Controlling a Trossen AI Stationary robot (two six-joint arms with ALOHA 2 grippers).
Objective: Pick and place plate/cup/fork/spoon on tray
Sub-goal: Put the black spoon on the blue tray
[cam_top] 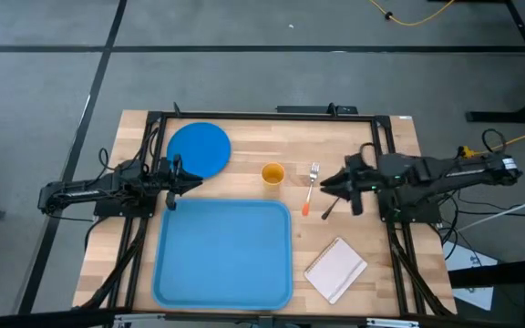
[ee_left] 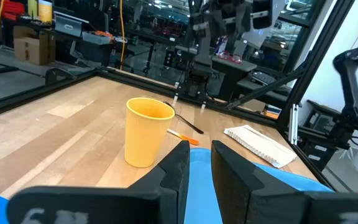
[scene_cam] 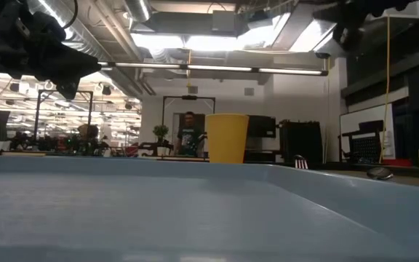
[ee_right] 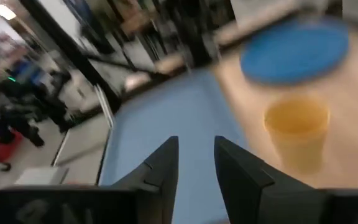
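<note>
The blue plate (cam_top: 199,148) lies flat at the far left of the table. The orange-yellow cup (cam_top: 273,173) stands upright to its right, and also shows in the left wrist view (ee_left: 148,132). The fork (cam_top: 312,187), its orange handle tip toward the near side, and the dark spoon (cam_top: 329,210) lie right of the cup. The light-blue tray (cam_top: 224,253) sits at the near middle. My left gripper (cam_top: 194,179) hovers between plate and tray, fingers a little apart, empty. My right gripper (cam_top: 326,185) hovers by the fork and spoon, fingers a little apart, empty.
A small white pad (cam_top: 335,269) lies right of the tray near the front edge. A black frame (cam_top: 262,116) runs around the table. A person (scene_cam: 188,133) stands far off in the room behind.
</note>
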